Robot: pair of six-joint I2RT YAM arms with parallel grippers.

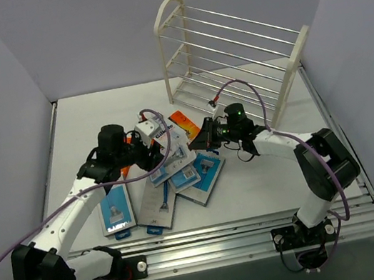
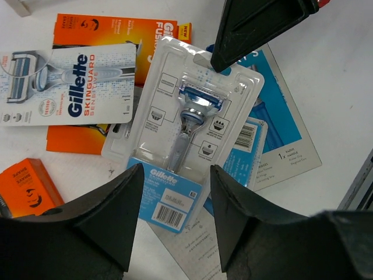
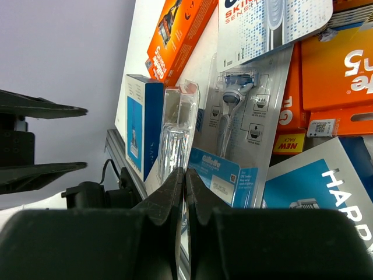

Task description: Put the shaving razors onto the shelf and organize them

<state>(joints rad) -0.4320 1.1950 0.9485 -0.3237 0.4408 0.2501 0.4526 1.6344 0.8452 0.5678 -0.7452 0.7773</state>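
On the desk (image 1: 274,182) amid shaving razors (image 1: 204,173) | left hand (image 2: 175,172) astride a blister pack (image 2: 192,111), grip unclear | right hand (image 3: 185,175) pinched shut

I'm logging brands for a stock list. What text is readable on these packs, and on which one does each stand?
"Gillette SKINGUARD SENSITIVE": on the white-grey pack.
"Gillette": on the blue foot of the clear blister pack.
"NEW": on the corner of the orange box.
"HARR", cut off by the picture's edge: on the blue-white pack.
Barcode digits and the fine print on all the packs: too small to read.
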